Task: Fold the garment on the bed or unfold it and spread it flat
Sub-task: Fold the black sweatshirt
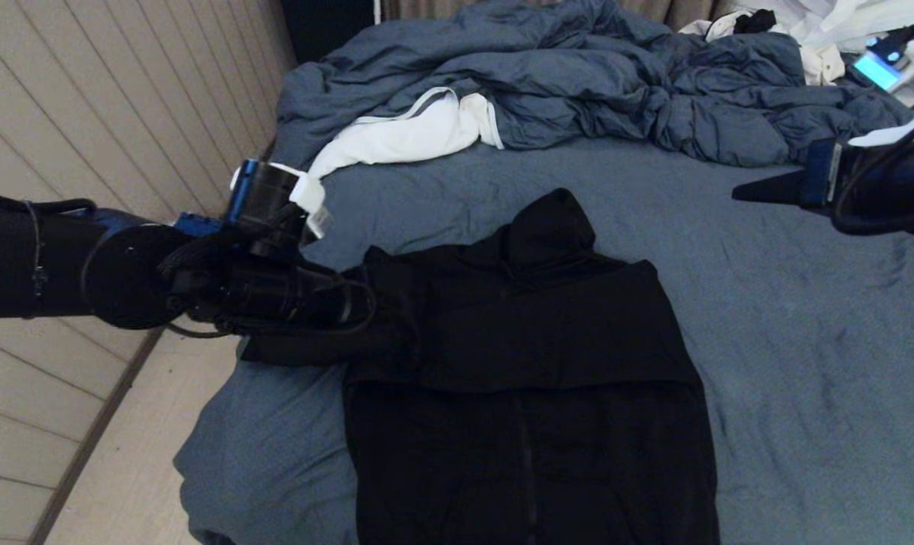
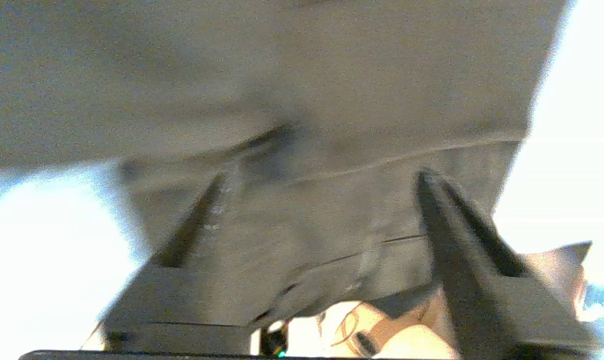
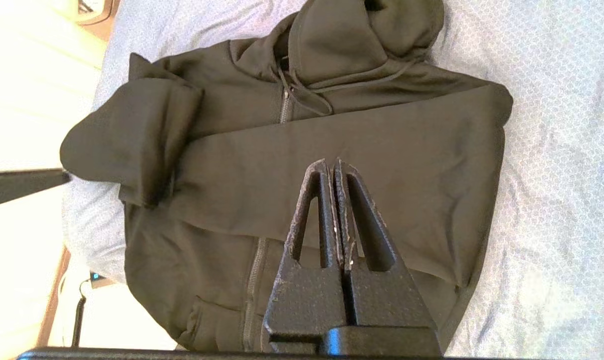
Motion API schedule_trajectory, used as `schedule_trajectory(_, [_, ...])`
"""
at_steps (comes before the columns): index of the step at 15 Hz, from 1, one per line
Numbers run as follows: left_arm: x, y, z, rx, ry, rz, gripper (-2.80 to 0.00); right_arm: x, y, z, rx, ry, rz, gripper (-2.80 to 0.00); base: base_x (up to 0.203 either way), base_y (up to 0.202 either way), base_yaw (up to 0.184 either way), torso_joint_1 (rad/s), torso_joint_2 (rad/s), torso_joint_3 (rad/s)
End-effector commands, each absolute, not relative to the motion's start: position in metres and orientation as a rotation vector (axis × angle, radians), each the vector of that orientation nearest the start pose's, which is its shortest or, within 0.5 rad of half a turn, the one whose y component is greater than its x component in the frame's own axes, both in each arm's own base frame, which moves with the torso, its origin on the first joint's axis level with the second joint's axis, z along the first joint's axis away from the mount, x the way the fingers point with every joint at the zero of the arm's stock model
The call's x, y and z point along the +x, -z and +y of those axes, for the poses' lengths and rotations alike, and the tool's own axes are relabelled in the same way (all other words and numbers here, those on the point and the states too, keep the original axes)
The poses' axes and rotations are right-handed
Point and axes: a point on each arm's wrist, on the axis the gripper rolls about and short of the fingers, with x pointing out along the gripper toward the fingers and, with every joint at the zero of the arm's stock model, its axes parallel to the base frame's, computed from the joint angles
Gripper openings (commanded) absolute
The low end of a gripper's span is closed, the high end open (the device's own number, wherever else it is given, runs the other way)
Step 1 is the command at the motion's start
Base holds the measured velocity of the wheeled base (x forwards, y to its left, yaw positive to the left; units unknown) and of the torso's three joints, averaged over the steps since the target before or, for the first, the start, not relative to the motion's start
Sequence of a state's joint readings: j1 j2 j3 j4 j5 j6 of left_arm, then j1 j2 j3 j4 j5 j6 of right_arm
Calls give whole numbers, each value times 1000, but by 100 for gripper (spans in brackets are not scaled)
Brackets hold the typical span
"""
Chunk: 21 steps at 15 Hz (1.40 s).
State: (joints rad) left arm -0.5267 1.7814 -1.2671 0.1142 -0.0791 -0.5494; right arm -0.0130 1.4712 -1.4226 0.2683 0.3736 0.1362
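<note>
Partly, garment (image 1: 533,378) hem cut off, left gripper (image 2: 322,200) blurred

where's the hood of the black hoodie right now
In the head view the hood lies flat on the bed at the garment's far end, pointing toward the crumpled duvet, between both grippers.

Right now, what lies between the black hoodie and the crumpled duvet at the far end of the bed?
Bare sheet of the bed and, at the left, a white cloth separate the hoodie from the duvet, as the head view shows.
</note>
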Motion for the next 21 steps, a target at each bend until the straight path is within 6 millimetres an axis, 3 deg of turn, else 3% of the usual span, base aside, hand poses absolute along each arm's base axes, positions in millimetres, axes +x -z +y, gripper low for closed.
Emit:
schedule_trajectory(1, [277,-208,-142,-393,333,774,-280,246,-333,5,195,-339,340,-280,0,0,0,0,0,0])
schedule_trajectory(4, [275,-189,-132,-410,317,747,-280,251,-329,5,196,-338,357,-280,0,0,0,0,0,0])
schedule_trajectory(11, [307,-139,-148,-387,296,817,-280,264,-329,3,199,-328,356,-280,0,0,0,0,0,0])
schedule_trajectory(14, [310,-138,-149,-400,298,787,-280,269,-326,2,200,-324,368,-280,0,0,0,0,0,0])
schedule_trajectory(15, [313,-139,-148,-404,284,776,0,270,-325,2,200,-324,369,-280,0,0,0,0,0,0])
schedule_trajectory(21, [317,-150,-124,-412,178,725,0,279,-319,0,206,-317,388,-280,0,0,0,0,0,0])
